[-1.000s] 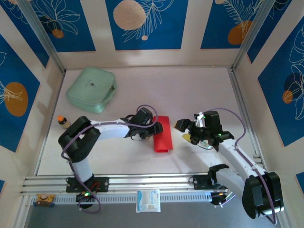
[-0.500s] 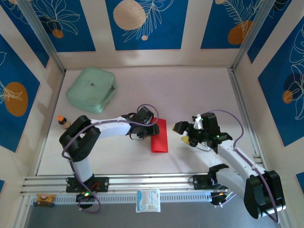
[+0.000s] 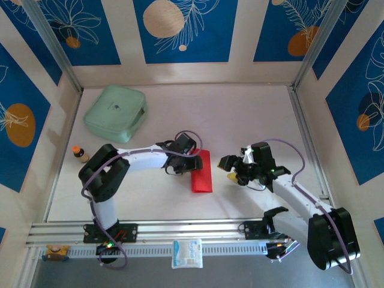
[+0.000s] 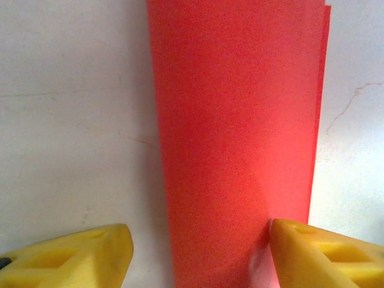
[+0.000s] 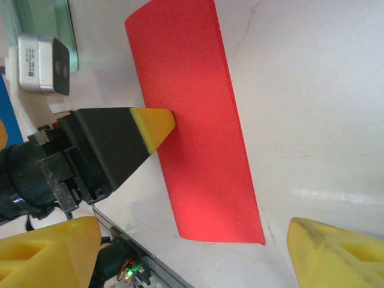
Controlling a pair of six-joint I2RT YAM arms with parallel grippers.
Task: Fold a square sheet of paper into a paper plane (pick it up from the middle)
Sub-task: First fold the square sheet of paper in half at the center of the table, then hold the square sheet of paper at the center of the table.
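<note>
folded red square sheet of paper [image 3: 202, 172], a narrow strip, lies flat at the centre of the table [image 3: 252, 114]. left gripper [image 3: 193, 163] straddles one end with its jaws apart. one yellow pad [image 4: 324, 258] touches the strip's edge, probably to steady or press the fold. right gripper [image 3: 230, 169] hovers just beside, fingers spread and empty, facing the strip for the next crease.

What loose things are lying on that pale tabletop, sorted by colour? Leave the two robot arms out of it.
Red: 1, the folded sheet of paper
Mint green: 1, the rounded case
Dark with an orange cap: 1, the small bottle
Total: 3
</note>
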